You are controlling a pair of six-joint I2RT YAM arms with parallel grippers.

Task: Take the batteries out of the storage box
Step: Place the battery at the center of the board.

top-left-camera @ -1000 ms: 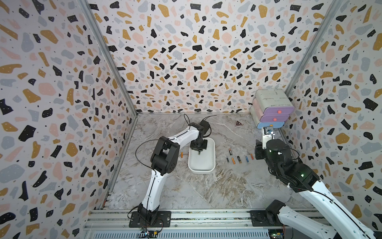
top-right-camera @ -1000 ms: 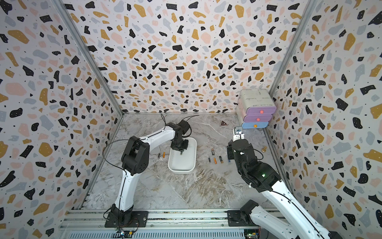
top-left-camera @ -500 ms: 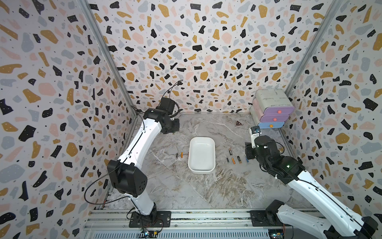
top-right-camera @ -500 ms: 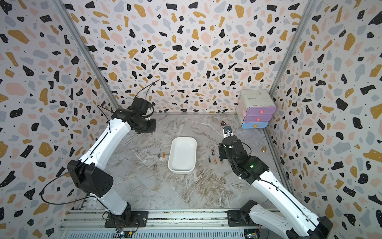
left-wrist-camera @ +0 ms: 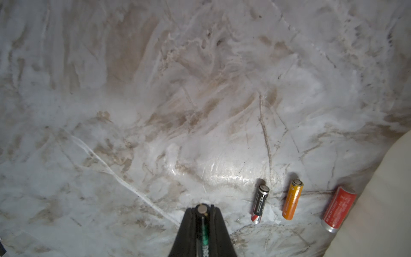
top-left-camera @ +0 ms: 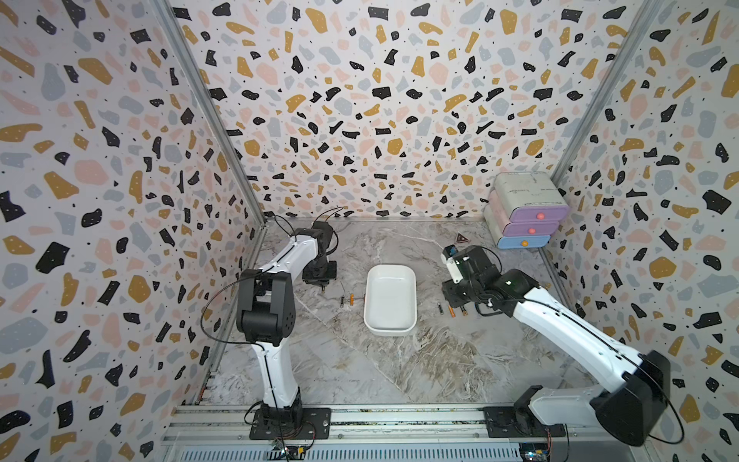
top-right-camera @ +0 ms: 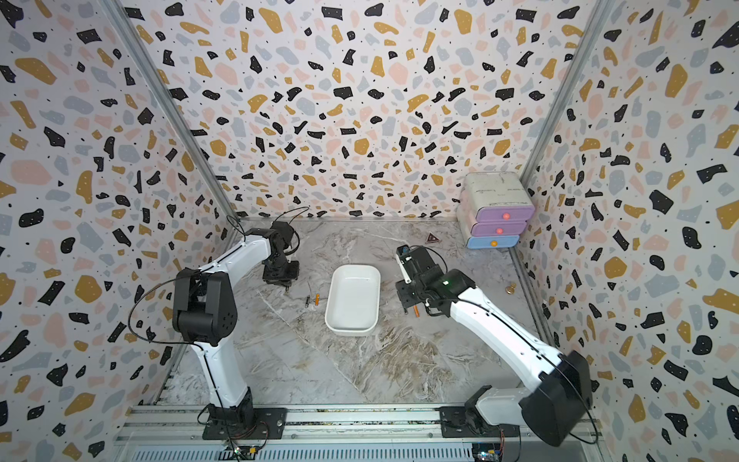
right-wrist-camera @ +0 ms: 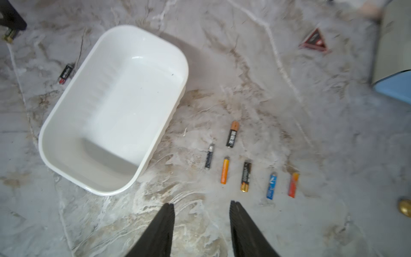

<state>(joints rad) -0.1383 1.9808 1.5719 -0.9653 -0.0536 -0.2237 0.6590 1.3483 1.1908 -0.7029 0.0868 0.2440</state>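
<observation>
The white storage box point(top-left-camera: 390, 300) stands in the middle of the table, and the right wrist view shows nothing lying in it point(right-wrist-camera: 115, 106). My left gripper point(left-wrist-camera: 202, 208) is low over the table to the box's left point(top-left-camera: 322, 285), shut on a black-and-green battery point(left-wrist-camera: 203, 231). Beside it on the table lie a black battery point(left-wrist-camera: 259, 203), an orange battery point(left-wrist-camera: 292, 199) and a red battery point(left-wrist-camera: 338, 209). Several more batteries point(right-wrist-camera: 245, 177) lie in rows right of the box. My right gripper point(right-wrist-camera: 201, 205) hangs above them, open and holding nothing.
A pastel drawer unit point(top-left-camera: 524, 210) stands in the back right corner. A small dark triangle point(top-left-camera: 461, 237) lies to the left of it. A brass knob point(top-right-camera: 510, 288) sits by the right wall. Patterned walls close in three sides.
My left gripper left the box's far end, swung to the back left, then came down left of the box. My right gripper moved left from the drawer side to above the battery rows.
</observation>
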